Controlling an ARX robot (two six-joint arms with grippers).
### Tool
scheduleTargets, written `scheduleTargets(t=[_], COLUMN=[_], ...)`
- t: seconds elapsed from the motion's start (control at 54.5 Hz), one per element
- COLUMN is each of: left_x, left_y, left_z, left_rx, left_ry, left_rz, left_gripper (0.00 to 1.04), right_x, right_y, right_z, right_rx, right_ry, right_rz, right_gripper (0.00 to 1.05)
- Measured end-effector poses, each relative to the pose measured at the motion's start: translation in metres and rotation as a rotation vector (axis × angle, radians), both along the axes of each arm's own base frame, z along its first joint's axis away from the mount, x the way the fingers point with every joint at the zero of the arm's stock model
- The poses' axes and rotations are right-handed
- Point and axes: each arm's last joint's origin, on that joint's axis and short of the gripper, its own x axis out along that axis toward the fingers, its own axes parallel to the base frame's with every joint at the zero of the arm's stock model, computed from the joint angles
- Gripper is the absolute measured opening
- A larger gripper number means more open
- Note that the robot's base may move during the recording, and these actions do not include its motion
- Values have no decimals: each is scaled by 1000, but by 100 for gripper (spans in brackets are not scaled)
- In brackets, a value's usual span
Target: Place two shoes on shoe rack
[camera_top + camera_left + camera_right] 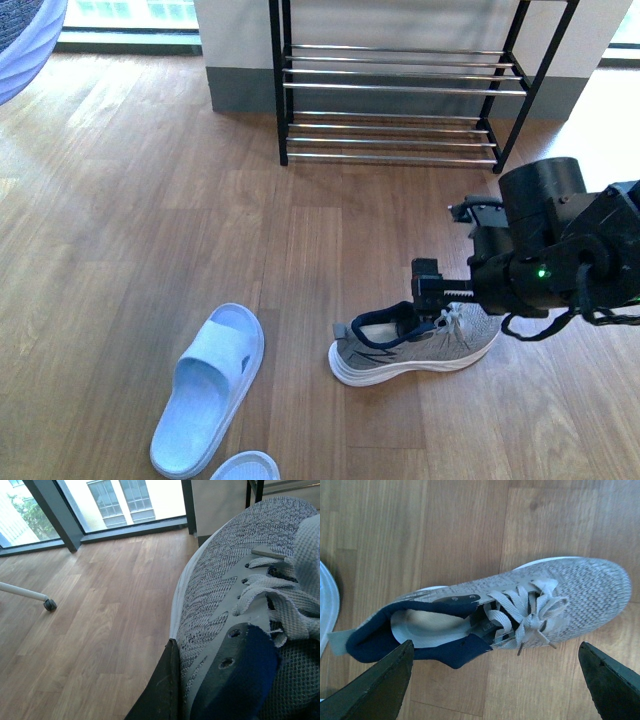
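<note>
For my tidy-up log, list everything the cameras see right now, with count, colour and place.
floor sneaker: one, grey, white sole, on the wood floor.
held sneaker: one, grey, at the left gripper, left wrist and front views.
shoe rack: one, black frame, chrome rods, by the wall ahead.
slippers: two, light blue, floor front left, one cut off.
caster: one, dark, on a white leg, near the window.
right gripper: black, open, over the floor sneaker.
left gripper: black, one finger visible, apparently shut on the held sneaker.

Front looks downward at floor [150, 200]; right wrist straight above same shoe [415, 345].
</note>
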Motion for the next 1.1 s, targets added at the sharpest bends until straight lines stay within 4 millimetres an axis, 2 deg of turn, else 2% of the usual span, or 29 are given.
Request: scheduleTargets(t=[0.11,0.385,0.513,0.66,0.788,1.1], left_x=[0,0,0,0,0,0], left_y=[0,0,0,0,0,0], left_z=[0,0,0,0,0,0], left_rx=[0,0,0,0,0,0], left_ry=[0,0,0,0,0,0], left_rz=[0,0,0,0,0,0], left_gripper=[2,2,2,2,2,2], right_x=[5,21,30,27,22,29], right_y=[2,3,-5,-17,-23,-33], right_z=[-22,-46,-58,-76,-84,-87], right_rx=[18,73,112,90,73,134], right_ry=[53,113,170,262,301,316], right_rz=[-5,-69,-171,-279,-314,-445], right_gripper=[95,95,95,95,95,95])
